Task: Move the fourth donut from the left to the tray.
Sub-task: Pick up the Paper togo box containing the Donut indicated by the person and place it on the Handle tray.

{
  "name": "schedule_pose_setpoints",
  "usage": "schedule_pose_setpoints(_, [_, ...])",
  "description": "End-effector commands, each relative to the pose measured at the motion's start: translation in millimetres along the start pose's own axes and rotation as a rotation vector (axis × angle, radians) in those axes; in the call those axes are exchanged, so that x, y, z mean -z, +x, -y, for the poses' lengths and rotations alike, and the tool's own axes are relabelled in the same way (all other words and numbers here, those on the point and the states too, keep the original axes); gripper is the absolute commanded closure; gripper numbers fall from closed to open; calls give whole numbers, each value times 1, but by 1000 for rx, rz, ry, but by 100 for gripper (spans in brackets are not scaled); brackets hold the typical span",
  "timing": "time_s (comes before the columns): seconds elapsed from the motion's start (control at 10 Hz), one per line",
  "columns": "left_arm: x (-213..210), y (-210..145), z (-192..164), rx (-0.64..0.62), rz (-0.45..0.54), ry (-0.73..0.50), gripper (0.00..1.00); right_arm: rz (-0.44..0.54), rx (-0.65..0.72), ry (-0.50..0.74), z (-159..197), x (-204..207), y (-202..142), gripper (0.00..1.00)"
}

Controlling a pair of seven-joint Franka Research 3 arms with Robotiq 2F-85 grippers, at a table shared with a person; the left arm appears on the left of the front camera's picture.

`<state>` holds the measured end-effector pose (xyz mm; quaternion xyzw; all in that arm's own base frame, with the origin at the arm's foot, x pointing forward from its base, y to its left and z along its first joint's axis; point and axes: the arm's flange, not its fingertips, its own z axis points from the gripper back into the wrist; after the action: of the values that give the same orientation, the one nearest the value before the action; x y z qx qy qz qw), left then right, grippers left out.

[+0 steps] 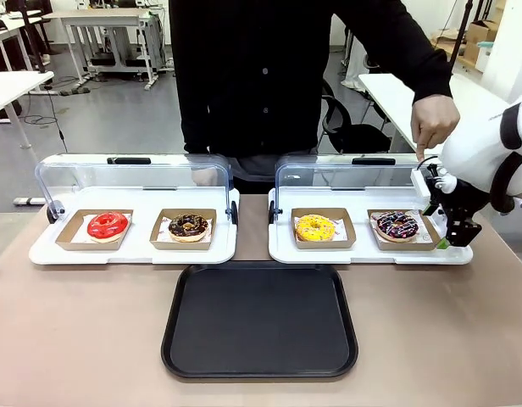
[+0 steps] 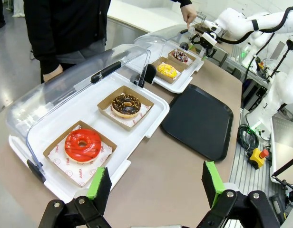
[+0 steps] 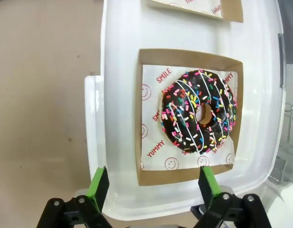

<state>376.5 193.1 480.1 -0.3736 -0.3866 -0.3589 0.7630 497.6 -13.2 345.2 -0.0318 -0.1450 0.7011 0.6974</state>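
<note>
As the right end effector [image 3: 151,183] gapes, the fourth donut [image 3: 182,114] lies just ahead.

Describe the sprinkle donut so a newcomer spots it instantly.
Beyond the black tray, find the white display tray on the robot's right. The donut lies in its outer cardboard holder, by the right gripper. It has dark glaze with coloured sprinkles; the neighbouring donut is yellow.

On the tan table [image 1: 83,339] sit a left display tray [image 1: 141,248] and a right display tray [image 1: 361,252], white with clear lids raised, side by side, with a black tray [image 1: 259,320] just in front.
</note>
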Motion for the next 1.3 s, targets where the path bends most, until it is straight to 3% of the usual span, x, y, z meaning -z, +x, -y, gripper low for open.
schedule_pose_setpoints(0.0, [-1, 2, -1, 22, 33, -5, 0, -10, -34, -35, -2, 12, -4, 0])
schedule_pose_setpoints(0.8, [-1, 2, -1, 22, 33, -5, 0, 3, -22, -6, 13, 41, -13, 0])
schedule_pose_setpoints(0.9, [-1, 2, -1, 22, 33, -5, 0, 8, -22, 8, 13, 41, -14, 46])
schedule_pose_setpoints(1.0, [-1, 2, -1, 22, 33, -5, 0, 9, -21, 21, 13, 40, -15, 59])
schedule_pose_setpoints(1.1, [-1, 2, -1, 22, 33, -5, 0, 10, -20, 28, 13, 40, -14, 100])
schedule_pose_setpoints(1.2, [-1, 2, -1, 22, 33, -5, 0, 13, -26, 39, 13, 41, -14, 100])
